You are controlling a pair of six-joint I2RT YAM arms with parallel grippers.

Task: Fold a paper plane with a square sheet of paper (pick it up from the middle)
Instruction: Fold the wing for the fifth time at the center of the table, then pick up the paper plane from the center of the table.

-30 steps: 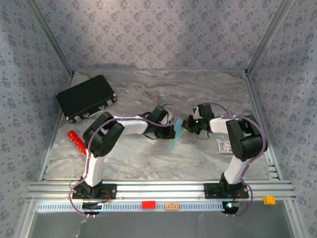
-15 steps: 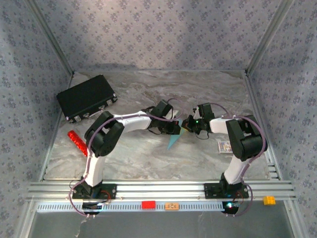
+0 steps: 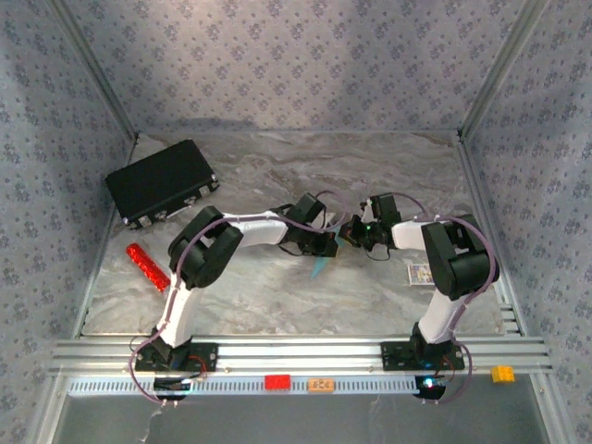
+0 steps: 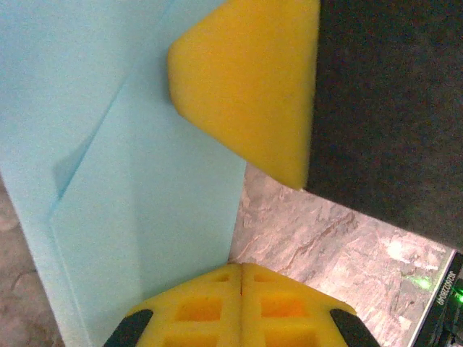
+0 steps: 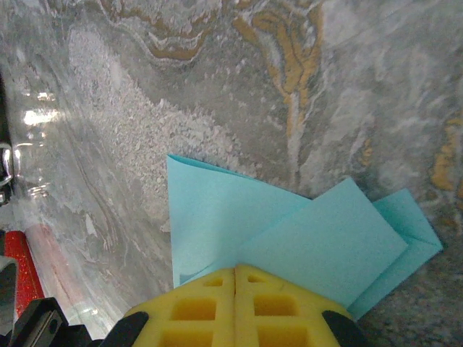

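Mid-bench: both end effectors are closed at the part-folded paper, face to face.

Nearest the bases, the paper points a blue tip down toward the bench; whether it touches cannot be told. Left end effector has its yellow pads pressed together at the paper's edge, layered flaps showing in the left wrist view. Right end effector, just beside it, pinches the opposite end. Judgement: the right one steadies the thin sheet while the left slides over it to press the crease. Red stick and black case lie well apart, uninvolved.
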